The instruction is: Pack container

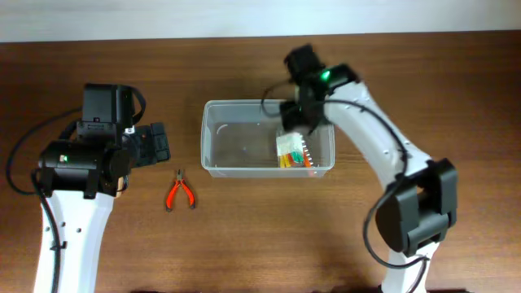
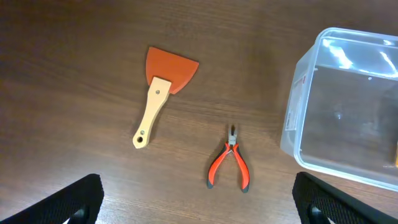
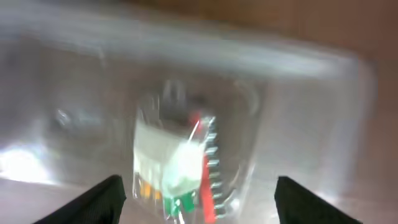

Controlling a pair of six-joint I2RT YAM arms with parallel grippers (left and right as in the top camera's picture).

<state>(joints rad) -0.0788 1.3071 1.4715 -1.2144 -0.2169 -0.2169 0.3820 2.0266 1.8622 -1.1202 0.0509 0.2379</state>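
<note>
A: How far along is it?
B: One clear packet (image 1: 293, 150) lies in the container (image 1: 205, 138) at mid-table, with the right gripper (image 3: 198, 196) above it, jaws apart.
A: What is left?
B: Pliers (image 2: 230, 167) and scraper (image 2: 163, 90) lie outside, beneath the left gripper (image 2: 205, 202), jaws wide apart.

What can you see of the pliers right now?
The pliers are small, with slim metal jaws and red grips. They lie flat on the wooden table, handles a little spread, nose pointing to the far edge. They sit between the scraper and the container, apart from both; only the table touches them.
</note>
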